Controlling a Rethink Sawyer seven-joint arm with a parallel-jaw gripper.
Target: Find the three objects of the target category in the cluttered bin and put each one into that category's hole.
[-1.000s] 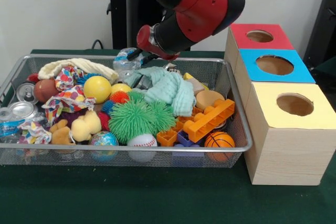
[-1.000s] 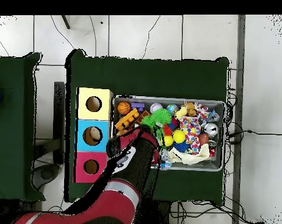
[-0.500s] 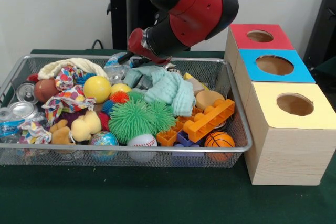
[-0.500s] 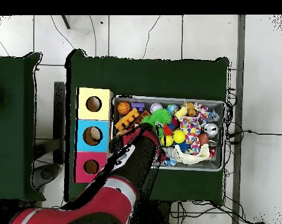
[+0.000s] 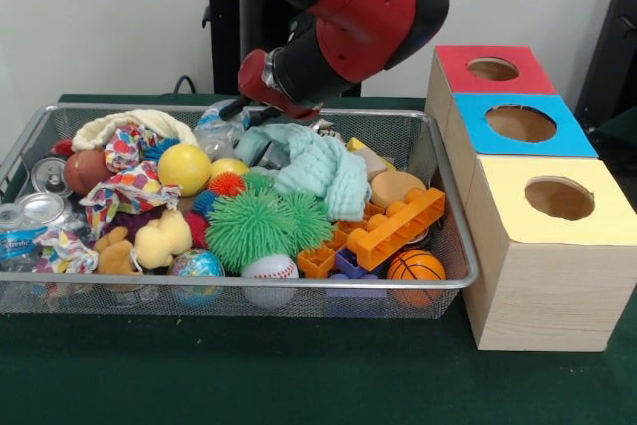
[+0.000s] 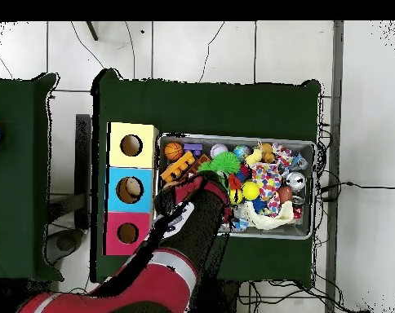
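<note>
Toys fill the wire basket [image 5: 453, 281], which sits toward the table's left side in the front view, its front rim nearest the table's near edge. Along that front rim lie a white baseball [image 5: 270, 267], a small orange basketball [image 5: 415, 266] and a globe-patterned ball [image 5: 196, 264]. Behind them are a spiky green ball [image 5: 261, 224], an orange building block [image 5: 397, 227], a yellow duck [image 5: 164, 237] and a yellow ball [image 5: 184, 168]. At the basket's left end stand two silver cans [image 5: 43, 208], and a clear bottle with a blue-and-white label [image 5: 14, 243] lies just beside them against the left wall. A pale green cloth [image 5: 314, 164] is draped over the middle of the pile.

To the right of the basket, touching or just beside its right wall, stands a pale wooden box [image 5: 542, 276] with three panels running from near to far: yellow, blue and red. The blue-panel hole [image 5: 521, 123] is the middle one.

At the basket's far rim a second clear bottle [image 5: 217, 126], dented, is at the tip of the gripper [image 5: 235, 109]. The dark fingers reach it, but whether they are clamped on it cannot be told. The red and black arm [image 5: 348, 17] comes down from above over the far side of the basket; in the overhead view it covers that part of the basket.
</note>
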